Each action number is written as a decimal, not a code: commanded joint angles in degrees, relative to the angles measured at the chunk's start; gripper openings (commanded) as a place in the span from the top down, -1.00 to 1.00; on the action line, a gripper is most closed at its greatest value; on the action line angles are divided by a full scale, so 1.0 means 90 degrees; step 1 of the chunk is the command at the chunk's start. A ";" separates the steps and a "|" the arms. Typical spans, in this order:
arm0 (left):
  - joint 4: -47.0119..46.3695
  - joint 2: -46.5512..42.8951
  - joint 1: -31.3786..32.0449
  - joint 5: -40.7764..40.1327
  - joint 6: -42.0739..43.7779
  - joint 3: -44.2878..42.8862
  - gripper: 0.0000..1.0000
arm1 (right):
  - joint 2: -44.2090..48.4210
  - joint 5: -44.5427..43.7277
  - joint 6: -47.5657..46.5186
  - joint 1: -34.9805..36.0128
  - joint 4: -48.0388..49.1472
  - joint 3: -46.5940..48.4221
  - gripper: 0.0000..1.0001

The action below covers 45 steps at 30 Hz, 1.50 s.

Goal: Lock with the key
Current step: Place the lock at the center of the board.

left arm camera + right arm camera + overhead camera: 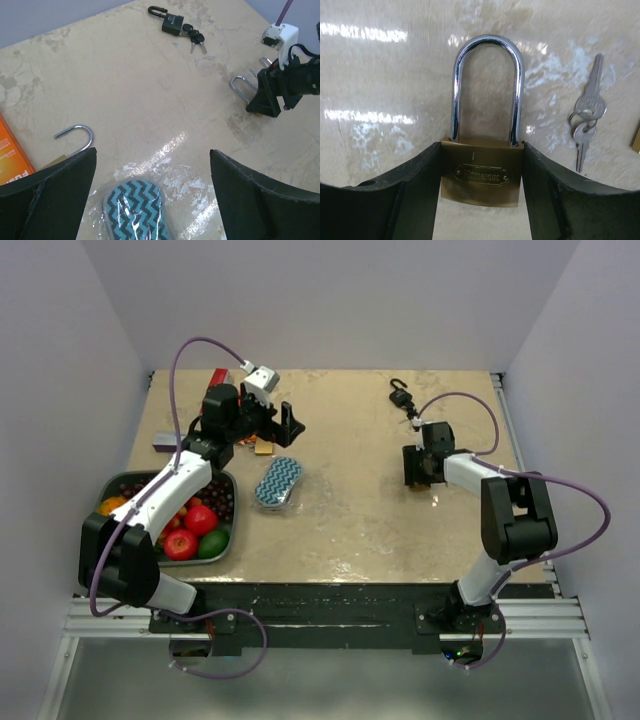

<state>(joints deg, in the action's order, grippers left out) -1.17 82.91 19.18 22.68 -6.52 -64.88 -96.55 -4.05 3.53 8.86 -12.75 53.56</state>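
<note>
Both arms, left arm (165, 495) and right arm (468, 472): white shells on links, black joint housings. One purple cable (205, 339) loops off each wrist. White-grey camera block (262, 378). The left pincer (152, 160) and right pincer (482, 150) are matte black, thick-walled.

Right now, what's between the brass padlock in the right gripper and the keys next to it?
Right wrist view: one finger of the right gripper pressed against the brass padlock, then bare table up to the keys.
</note>
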 commanded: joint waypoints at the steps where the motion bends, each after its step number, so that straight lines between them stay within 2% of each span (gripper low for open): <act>1: -0.0270 -0.0199 -0.0051 -0.0107 -0.0067 0.0216 -0.98 | -0.0101 -0.0223 0.0165 -0.0057 0.0646 0.0543 0.99; 6: -0.0037 -0.0151 -0.0100 -0.0205 0.0080 0.0129 -0.98 | -0.0248 -0.0438 0.0009 -0.0135 0.0685 0.0524 0.90; 9: 0.0120 -0.0043 -0.0139 -0.0147 0.0061 0.0022 -0.98 | -0.0287 -0.0448 -0.0031 -0.0164 0.0646 0.0504 0.74; 12: 0.0333 0.0035 -0.0149 -0.0049 0.0109 -0.0056 -0.98 | -0.0258 -0.0487 0.0008 -0.0174 0.0597 0.0494 0.49; 13: 0.0364 0.0064 -0.0158 -0.0030 0.0139 -0.0085 -0.98 | -0.0258 -0.0487 0.0028 -0.0174 0.0597 0.0494 0.29; 15: 0.0384 0.0123 -0.0158 -0.0049 0.0187 -0.0115 -0.98 | -0.0277 -0.0487 0.0076 -0.0164 0.0558 0.0543 0.14; 16: 0.0394 0.0143 -0.0158 -0.0204 0.0188 -0.0115 -0.98 | -0.0287 -0.0477 0.0086 -0.0164 0.0538 0.0562 -0.04; 21: 0.0784 0.0484 -0.0207 -0.0283 0.0227 -0.0446 -0.98 | -0.0287 -0.0477 0.0086 -0.0174 0.0480 0.0738 -0.43; 22: 0.0833 0.0523 -0.0227 -0.0264 0.0217 -0.0486 -0.98 | -0.0278 -0.0468 0.0086 -0.0165 0.0451 0.0767 -0.59; 25: 0.0843 0.0592 -0.0304 -0.0225 0.0159 -0.0506 -0.98 | -0.0288 -0.0409 0.0125 -0.0174 0.0343 0.0884 -0.86; 27: 0.0833 0.0640 -0.0344 -0.0225 0.0159 -0.0535 -0.98 | -0.0258 -0.0311 0.0145 -0.0174 0.0275 0.1001 -0.93; 32: 0.1202 0.1108 -0.0461 -0.0663 0.0129 -0.0944 -0.98 | 0.0014 0.0030 -0.0030 -0.0165 0.0274 0.1236 -0.95; 38: 0.1380 0.1929 -0.0500 -0.1454 -0.0544 -0.1569 -0.87 | 0.0259 0.0167 -0.0361 -0.0086 0.0216 0.1879 -0.98; 41: 0.1457 0.2338 -0.0500 -0.1377 -0.0087 -0.1803 -0.89 | 0.0395 0.0109 -0.0859 -0.0008 0.0274 0.2046 -0.98; 43: 0.1681 0.2495 -0.0529 -0.1669 0.0022 -0.1979 -0.88 | 0.0600 0.0167 -0.1026 0.0001 0.0381 0.2057 -0.98; 45: 0.1867 0.2701 -0.0529 -0.2058 -0.0134 -0.2234 -0.79 | 0.0776 0.0196 -0.1086 0.0001 0.0401 0.2066 -0.98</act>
<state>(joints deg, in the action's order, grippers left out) 12.97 105.19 14.98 10.28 -7.75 -79.59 -94.17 -3.29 -2.17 8.43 -11.44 69.65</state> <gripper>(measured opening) 0.934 0.987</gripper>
